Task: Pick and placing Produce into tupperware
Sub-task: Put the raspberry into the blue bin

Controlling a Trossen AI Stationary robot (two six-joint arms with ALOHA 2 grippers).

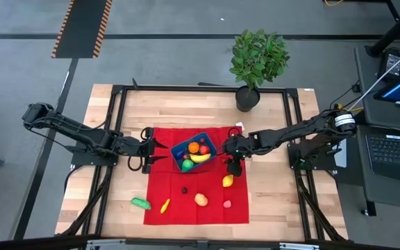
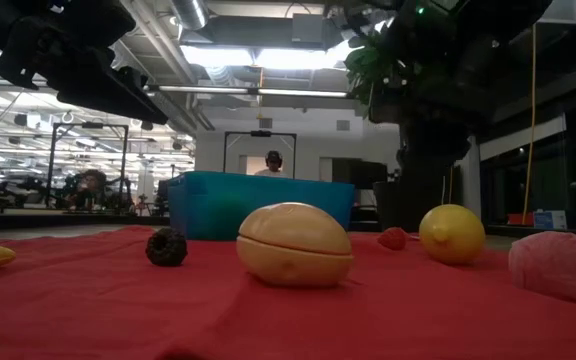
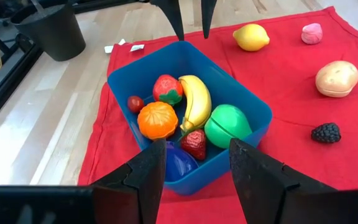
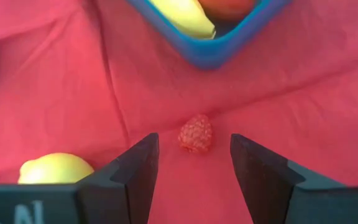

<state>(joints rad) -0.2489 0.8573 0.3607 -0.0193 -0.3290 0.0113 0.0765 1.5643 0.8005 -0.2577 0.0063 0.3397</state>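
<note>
The blue tupperware [image 1: 194, 154] stands on a red cloth [image 1: 207, 212] and holds several pieces of produce: a banana [image 3: 196, 99], an orange [image 3: 157, 119], two strawberries and a green fruit [image 3: 227, 124]. My left gripper [image 3: 194, 177] is open just short of the tupperware's left corner, touching nothing. My right gripper [image 4: 194, 168] is open and slants down over the cloth at the tupperware's right. A small red raspberry [image 4: 196, 132] lies on the cloth just ahead of its fingertips, untouched. A lemon [image 1: 228, 181] lies on the cloth near it.
More produce lies on the cloth toward the near edge: a potato [image 1: 201, 199], a blackberry [image 1: 184, 189], a pink piece [image 1: 227, 204] and a yellow piece [image 1: 164, 205]. A green piece [image 1: 141, 203] lies on the wood. A potted plant [image 1: 255, 62] stands at the back.
</note>
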